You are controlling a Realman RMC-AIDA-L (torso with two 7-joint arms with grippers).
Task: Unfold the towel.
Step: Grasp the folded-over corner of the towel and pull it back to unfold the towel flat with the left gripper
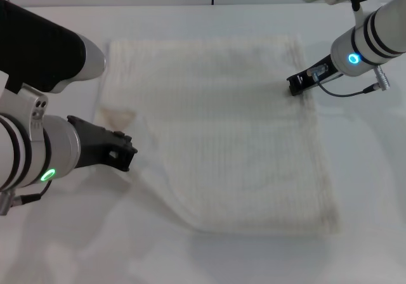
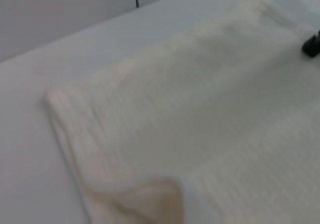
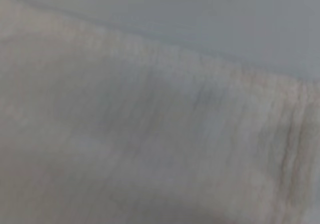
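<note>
Reaching inward, left gripper (image 1: pixel 124 151) and right gripper (image 1: pixel 295 84) flank towel (image 1: pixel 228 138)

no readable text, labels or numbers anywhere

One towel (image 1: pixel 235 138) (white, ribbed), one table (image 1: pixel 368 233), two tools: left tool (image 1: pixel 124 152), right tool (image 1: pixel 297 85).

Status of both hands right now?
Left hand: at the towel's left edge, gripping it.
Right hand: at its right edge, grip cannot be told.
</note>
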